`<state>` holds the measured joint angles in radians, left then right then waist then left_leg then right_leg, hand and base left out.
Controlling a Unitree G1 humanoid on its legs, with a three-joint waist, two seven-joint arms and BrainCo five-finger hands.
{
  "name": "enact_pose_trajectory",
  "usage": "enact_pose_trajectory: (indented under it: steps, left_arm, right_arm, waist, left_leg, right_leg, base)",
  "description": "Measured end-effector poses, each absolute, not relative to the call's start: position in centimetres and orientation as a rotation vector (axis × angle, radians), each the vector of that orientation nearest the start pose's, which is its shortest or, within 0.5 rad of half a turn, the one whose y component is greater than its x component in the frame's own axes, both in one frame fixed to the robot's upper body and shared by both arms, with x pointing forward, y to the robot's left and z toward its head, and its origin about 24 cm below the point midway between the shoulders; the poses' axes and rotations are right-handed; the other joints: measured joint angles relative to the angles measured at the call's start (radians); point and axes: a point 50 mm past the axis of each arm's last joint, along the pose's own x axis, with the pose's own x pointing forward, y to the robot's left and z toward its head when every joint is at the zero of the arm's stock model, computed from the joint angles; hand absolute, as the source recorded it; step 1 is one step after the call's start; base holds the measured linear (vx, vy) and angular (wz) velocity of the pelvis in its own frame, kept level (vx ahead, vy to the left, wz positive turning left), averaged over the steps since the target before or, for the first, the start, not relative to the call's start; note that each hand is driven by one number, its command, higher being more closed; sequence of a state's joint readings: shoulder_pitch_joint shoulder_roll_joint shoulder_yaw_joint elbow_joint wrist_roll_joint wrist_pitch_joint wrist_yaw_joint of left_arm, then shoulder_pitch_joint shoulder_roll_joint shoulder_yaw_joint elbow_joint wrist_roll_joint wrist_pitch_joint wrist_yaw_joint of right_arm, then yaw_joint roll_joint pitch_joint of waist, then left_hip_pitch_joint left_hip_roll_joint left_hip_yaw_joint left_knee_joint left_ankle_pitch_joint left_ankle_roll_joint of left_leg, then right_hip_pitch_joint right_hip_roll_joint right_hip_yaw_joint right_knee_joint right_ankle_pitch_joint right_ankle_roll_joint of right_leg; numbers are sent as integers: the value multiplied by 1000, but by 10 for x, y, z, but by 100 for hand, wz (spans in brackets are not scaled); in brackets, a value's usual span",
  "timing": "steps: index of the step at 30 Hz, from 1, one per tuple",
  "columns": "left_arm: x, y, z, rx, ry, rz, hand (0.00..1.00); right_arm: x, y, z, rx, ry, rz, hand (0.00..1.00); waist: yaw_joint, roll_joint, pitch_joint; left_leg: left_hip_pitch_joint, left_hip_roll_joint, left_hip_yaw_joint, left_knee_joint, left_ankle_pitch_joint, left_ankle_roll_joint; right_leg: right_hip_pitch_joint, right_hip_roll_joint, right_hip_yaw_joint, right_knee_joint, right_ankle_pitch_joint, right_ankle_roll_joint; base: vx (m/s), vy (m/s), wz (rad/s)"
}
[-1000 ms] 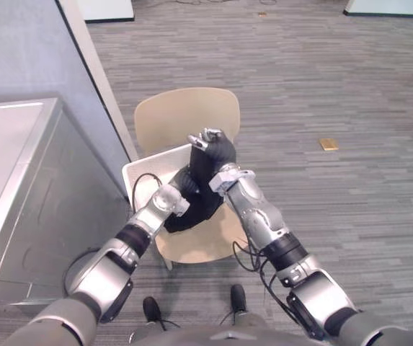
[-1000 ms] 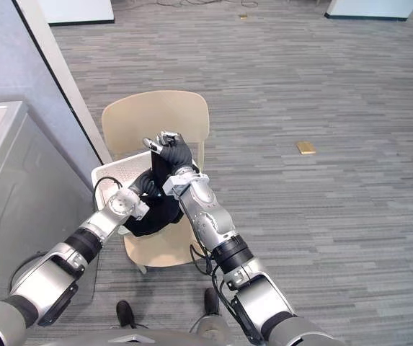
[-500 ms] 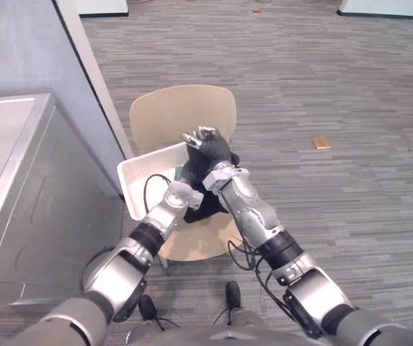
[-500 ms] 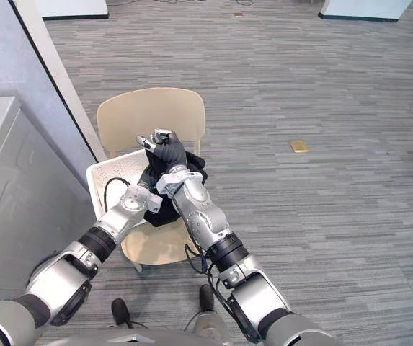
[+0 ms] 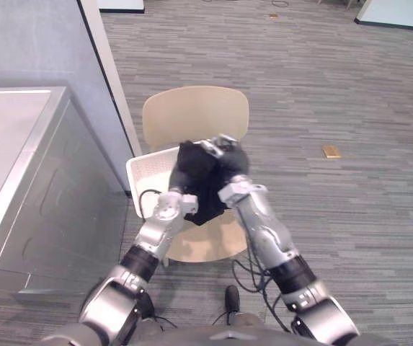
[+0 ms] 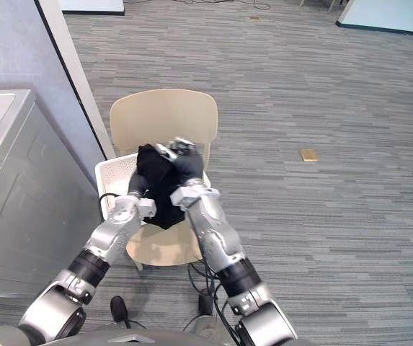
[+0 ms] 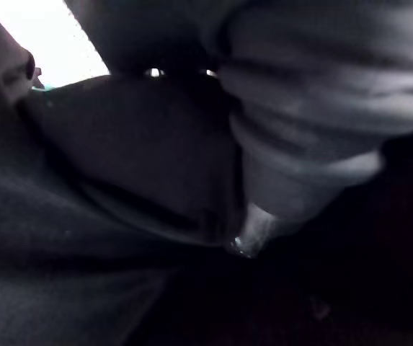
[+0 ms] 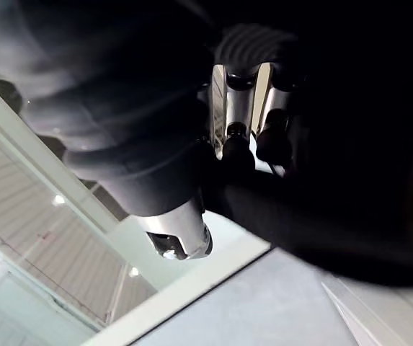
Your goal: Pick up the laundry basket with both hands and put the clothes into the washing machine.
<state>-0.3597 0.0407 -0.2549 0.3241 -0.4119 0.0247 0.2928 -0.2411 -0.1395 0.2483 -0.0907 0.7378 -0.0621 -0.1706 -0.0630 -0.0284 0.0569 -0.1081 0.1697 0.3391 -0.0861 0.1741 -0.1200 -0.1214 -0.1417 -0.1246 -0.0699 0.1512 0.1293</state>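
Right hand [image 5: 225, 149] clenched on a black garment [image 5: 192, 176] held above the white laundry basket [image 5: 140, 173] on the chair [image 5: 194, 115]; left hand [image 7: 307, 108] just closed on it lower down.

No word, number, label or sign can be read. The grey washing machine [image 5: 19, 180], the white basket [image 5: 143, 173], the pale chair [image 5: 192, 115] and the dark clothes [image 5: 192, 173] show no legible mark. The small tan object [image 5: 331, 151] on the floor is too small to tell whether it bears print.
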Motion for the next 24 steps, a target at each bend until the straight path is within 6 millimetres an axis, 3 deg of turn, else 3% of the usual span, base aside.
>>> enact_pose_trajectory:
  steps: [2, 3, 6, 10, 13, 17, 22, 24]
  left_arm:
    - [305, 113, 46, -310, 104, 70, 100]
    - [300, 140, 37, -334, 115, 171, 100]
    - [288, 177, 25, -366, 129, 322, 100]
    - [245, 227, 12, -389, 111, 535, 100]
    - [226, 242, 8, -418, 94, 620, 100]
    - [198, 251, -6, -461, 119, 689, 100]
    - [170, 243, -28, -501, 205, 695, 100]
    - [159, 234, -38, -523, 259, 675, 100]
  right_arm:
    - [268, -135, 105, 598, -187, 122, 0]
    - [255, -156, 95, 581, -179, 57, 0]
    - [232, -185, 85, 561, -184, -48, 0]
    - [198, -227, 63, 445, -132, -234, 0]
    - [186, -238, 54, 402, -98, -302, 0]
    - [168, -251, 29, 391, 5, -438, 0]
    - [148, -258, -18, 360, 229, -568, 0]
    - [134, -253, -39, 362, 343, -627, 0]
  waist:
    - [0, -1, 1]
    - [-4, -1, 1]
    - [-12, -2, 1]
    - [-22, -6, 0]
    - [-22, -7, -2]
    - [-20, -12, -14]
    - [-15, -9, -37]
    - [2, -2, -38]
  left_leg:
    - [12, 0, 0, 0, -5, -3]
    - [20, 1, 1, 0, -8, -4]
    - [21, 0, 4, -1, -17, -11]
    - [23, 0, 10, 0, -24, -12]
    - [25, -1, 14, 0, -27, -13]
    - [35, -1, 16, 0, -26, -9]
    - [45, -3, 14, 0, -32, -9]
    - [69, -2, 12, 0, -33, -8]
  right_leg:
    - [6, -1, 0, 13, -17, -1]
    - [7, -1, 2, 23, -26, 0]
    - [7, -1, 4, 23, -35, -2]
    - [5, -2, 7, 17, -35, -2]
    - [5, -2, 10, 14, -34, -4]
    - [14, -2, 10, 9, -30, -6]
    - [28, -4, 7, 8, -37, -5]
    - [54, -4, 1, 15, -40, -1]
  base:
    - [0, 0, 0]
    - [0, 0, 0]
    - [-4, 2, -1]
    - [0, 0, 0]
    - [21, -5, -4]
    - [23, -5, -2]
    - [8, 0, 1]
    - [13, -1, 7]
